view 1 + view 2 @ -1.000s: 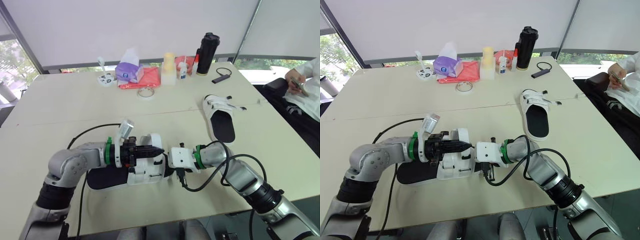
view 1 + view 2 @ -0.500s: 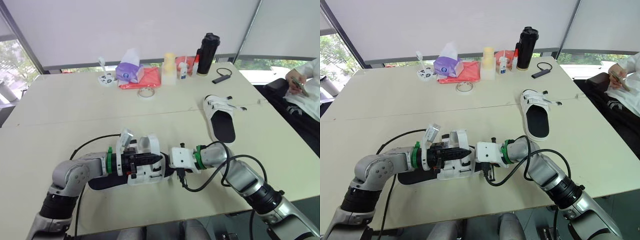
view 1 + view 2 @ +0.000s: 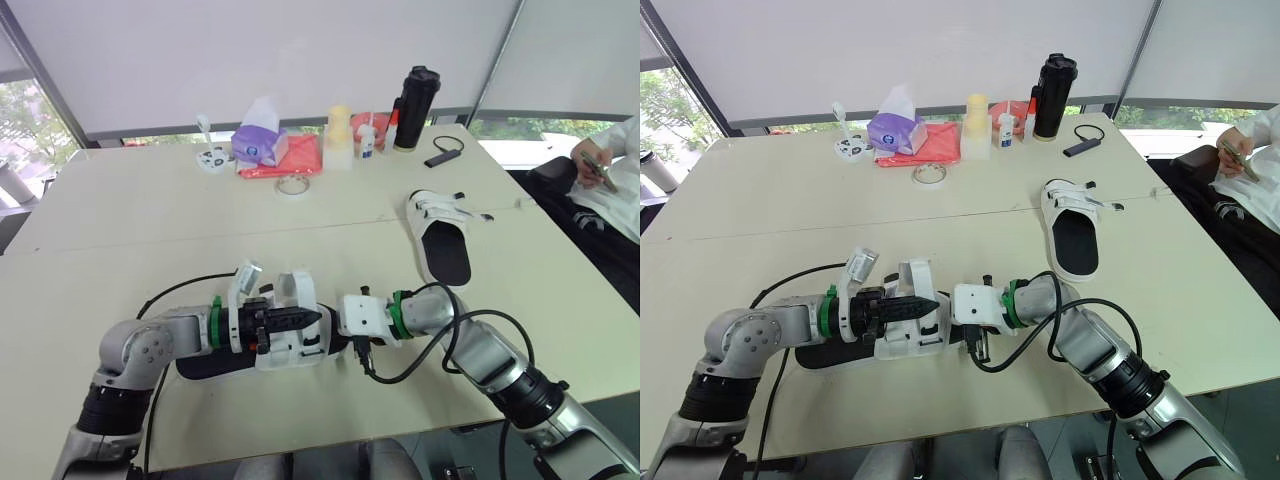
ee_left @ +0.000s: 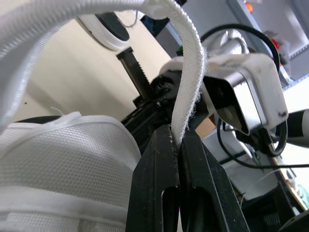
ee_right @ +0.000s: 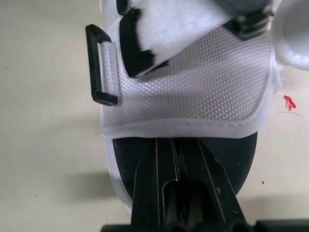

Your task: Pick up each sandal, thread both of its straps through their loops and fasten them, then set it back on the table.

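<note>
Our left gripper (image 3: pixel 304 318) and right gripper (image 3: pixel 337 325) meet at a white-strapped sandal (image 3: pixel 290 352) near the desk's (image 3: pixel 120 230) front edge. A second sandal (image 3: pixel 441 243) lies by the right edge.

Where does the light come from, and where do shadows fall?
Left eye view: daylight comes through the white blind behind the table. Right wrist view: a soft shadow lies on the table beside the near sandal. Left wrist view: the strap pinched in the left hand is brightly lit.

A cream surface (image 3: pixel 120 210) spans the room beneath white blinds (image 3: pixel 250 50) at 12 o'clock, with leafy daylight through a window (image 3: pixel 22 125) at 10 o'clock.
</note>
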### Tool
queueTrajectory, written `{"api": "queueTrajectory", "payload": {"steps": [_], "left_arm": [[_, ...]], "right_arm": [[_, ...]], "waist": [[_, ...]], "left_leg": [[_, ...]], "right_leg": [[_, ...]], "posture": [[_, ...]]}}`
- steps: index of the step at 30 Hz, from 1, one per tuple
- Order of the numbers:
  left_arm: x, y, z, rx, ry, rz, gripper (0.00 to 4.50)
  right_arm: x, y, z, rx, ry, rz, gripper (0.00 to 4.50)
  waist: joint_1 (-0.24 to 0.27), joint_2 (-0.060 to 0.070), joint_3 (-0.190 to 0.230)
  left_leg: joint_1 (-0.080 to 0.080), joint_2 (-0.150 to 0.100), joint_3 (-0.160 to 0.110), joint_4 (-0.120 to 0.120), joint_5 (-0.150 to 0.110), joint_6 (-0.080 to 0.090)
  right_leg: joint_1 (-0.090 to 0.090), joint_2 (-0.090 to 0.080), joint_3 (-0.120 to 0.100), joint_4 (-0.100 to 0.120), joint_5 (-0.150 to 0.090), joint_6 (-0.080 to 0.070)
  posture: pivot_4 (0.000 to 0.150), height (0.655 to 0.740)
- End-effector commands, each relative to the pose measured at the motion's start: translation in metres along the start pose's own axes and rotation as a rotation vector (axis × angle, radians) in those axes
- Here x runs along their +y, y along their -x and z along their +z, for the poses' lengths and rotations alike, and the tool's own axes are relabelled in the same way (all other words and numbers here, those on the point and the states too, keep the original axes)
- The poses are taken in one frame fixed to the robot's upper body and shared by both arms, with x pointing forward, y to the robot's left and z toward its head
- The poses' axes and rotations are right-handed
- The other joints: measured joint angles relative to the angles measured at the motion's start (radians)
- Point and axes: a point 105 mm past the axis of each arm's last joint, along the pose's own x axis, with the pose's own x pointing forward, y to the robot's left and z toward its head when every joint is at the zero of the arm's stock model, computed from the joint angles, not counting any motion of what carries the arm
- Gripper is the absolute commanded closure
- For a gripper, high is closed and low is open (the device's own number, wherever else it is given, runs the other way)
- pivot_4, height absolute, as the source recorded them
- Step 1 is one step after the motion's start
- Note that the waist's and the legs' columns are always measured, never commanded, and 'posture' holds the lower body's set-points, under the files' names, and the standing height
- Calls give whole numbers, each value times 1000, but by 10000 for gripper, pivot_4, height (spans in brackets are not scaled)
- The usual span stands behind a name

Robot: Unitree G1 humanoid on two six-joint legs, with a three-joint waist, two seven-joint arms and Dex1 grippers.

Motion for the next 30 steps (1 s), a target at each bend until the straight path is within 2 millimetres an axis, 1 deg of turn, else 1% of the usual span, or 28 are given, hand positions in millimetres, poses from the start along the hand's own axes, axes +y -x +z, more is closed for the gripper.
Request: {"api": "queueTrajectory", "payload": {"steps": [1, 9, 16, 22, 30], "left_arm": [[-8, 7, 7, -1, -7, -21, 44760], [-10, 7, 0, 20, 5, -23, 44760], [-7, -2, -10, 20, 6, -20, 44760], [-4, -6, -13, 23, -23, -6, 44760], [-3, -7, -15, 25, -37, -1, 44760]], "right_arm": [[11, -5, -34, 132, -83, 16, 45000], [11, -6, -34, 130, -83, 15, 45000], [11, -6, -34, 130, -85, 15, 45000], [11, -5, -34, 131, -87, 13, 45000], [11, -6, -34, 131, -87, 13, 45000]], "waist": [[0, 0, 0], [0, 0, 0], [0, 0, 0], [1, 0, 0], [1, 0, 0]], "left_leg": [[0, 0, 0, 0, 0, 0], [0, 0, 0, 0, 0, 0], [0, 0, 0, 0, 0, 0], [0, 0, 0, 0, 0, 0], [0, 0, 0, 0, 0, 0]], "right_leg": [[0, 0, 0, 0, 0, 0], [0, 0, 0, 0, 0, 0], [0, -1, 0, -1, 0, 0], [0, -1, 0, -1, 0, 0], [-1, -1, 0, -1, 0, 0]], "posture": [[1500, 7400], [1500, 7400], [1500, 7400], [1500, 7400], [1500, 7400]]}}
